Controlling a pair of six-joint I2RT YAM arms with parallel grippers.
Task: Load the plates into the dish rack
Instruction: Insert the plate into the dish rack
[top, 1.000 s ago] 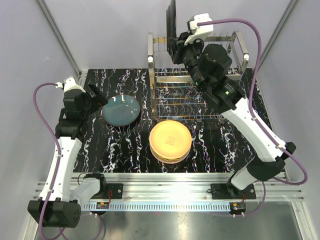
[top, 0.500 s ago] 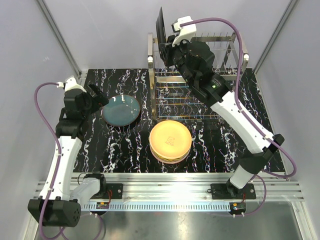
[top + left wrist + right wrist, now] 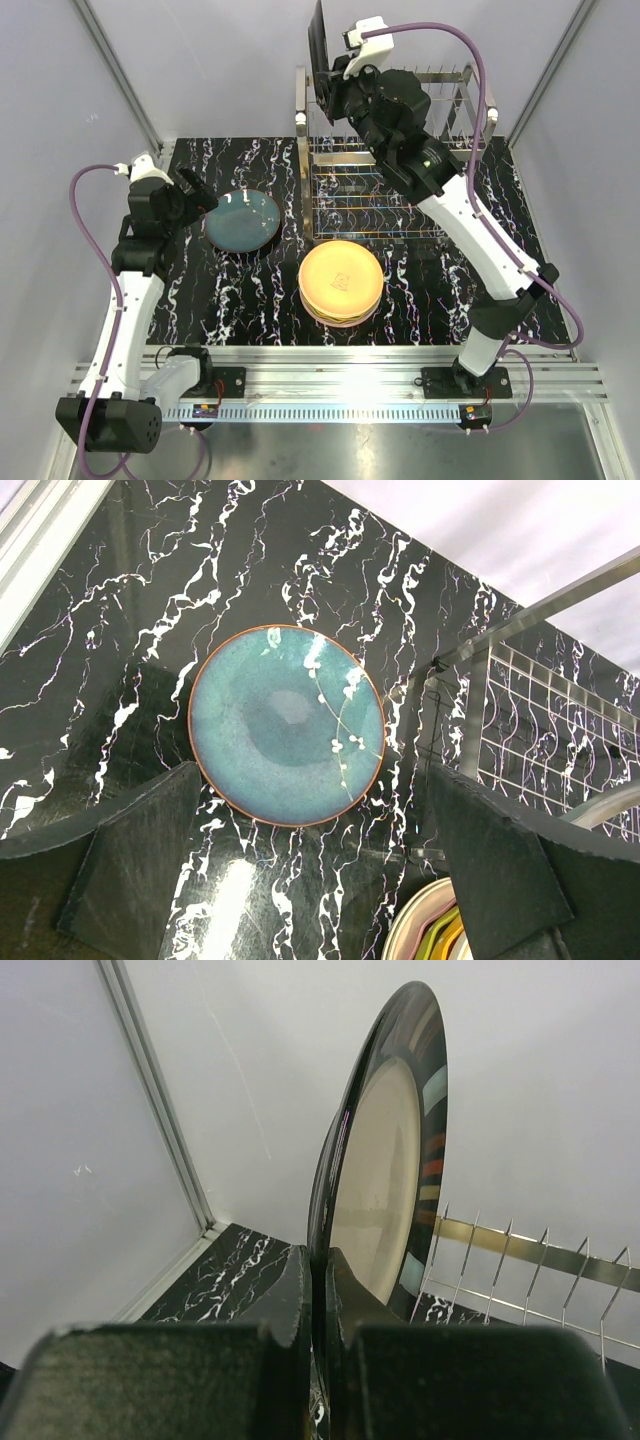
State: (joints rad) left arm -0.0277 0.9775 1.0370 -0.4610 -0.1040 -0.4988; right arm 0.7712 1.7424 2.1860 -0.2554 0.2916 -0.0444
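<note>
While the right gripper [image 3: 318, 1275] is pinched shut on the lower rim of a dark plate [image 3: 385, 1150], that plate stands on edge, slightly tilted, high over the back left corner of the rack [image 3: 400, 195]. Its cream face is turned toward the tines [image 3: 520, 1255]. From above, the plate shows only as a thin dark sliver just beside the rack's left end frame, with the back wall [image 3: 200, 60] close behind it. It seems to hang above the wires, but neither view shows its bottom edge well enough to be sure. The left gripper [image 3: 195, 192] hovers over the table [image 3: 250, 300] at the left, jaws spread wide with nothing between them. A blue plate [image 3: 287, 725] lies flat just beyond its fingers. That plate's rim sits near the rack's left frame without touching it. The stack [image 3: 340, 282], orange plate on top, sits just beside the rack's near edge, apart from the blue plate.
</note>
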